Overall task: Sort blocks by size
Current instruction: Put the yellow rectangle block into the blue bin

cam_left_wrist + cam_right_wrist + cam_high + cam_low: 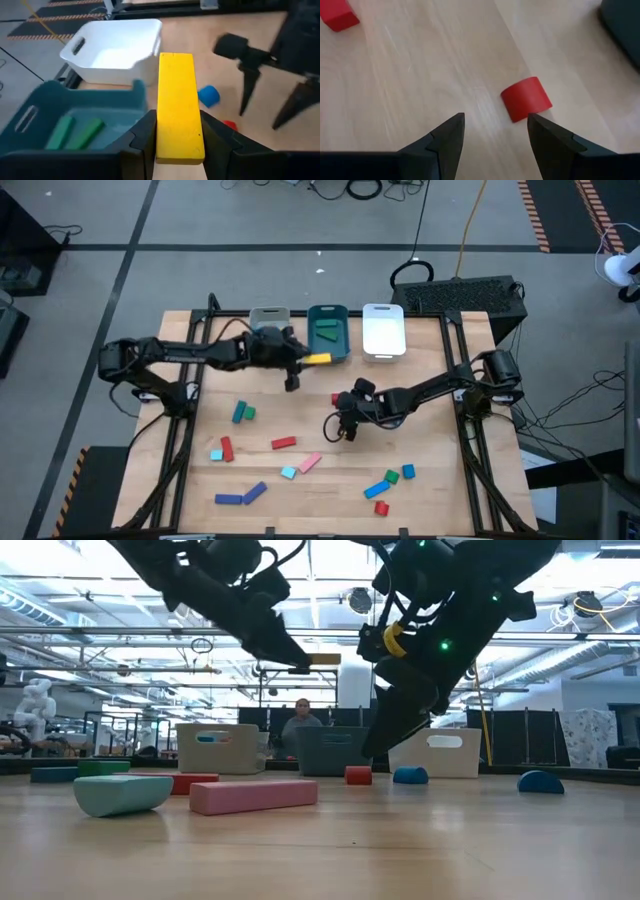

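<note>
My left gripper [300, 362] is shut on a long yellow bar [177, 105] and holds it in the air at the near edge of the teal tray [328, 332]. Two green bars [75, 132] lie in that tray. To its left is the grey tray [268, 316], to its right the white tray [115, 50]. My right gripper [495, 120] stands open, pointing steeply down over mid-table. A small red block [526, 98] lies on the wood just ahead of its fingertips. I cannot see a finger touching it. My left gripper pinches the yellow bar's two long sides [165, 145] between its two fingers, at the bar's near end. The bar runs forward along the fingers and sticks out well past their tips. It is lifted clear of table and trays and lies roughly level [322, 659].
Loose blocks are scattered over the table's near half: a red bar [284, 443], a pink bar [309, 463], blue bars [240, 496], green and red pieces [392, 476]. A blue cylinder [208, 95] lies near the white tray. A person [302, 720] sits beyond the far edge.
</note>
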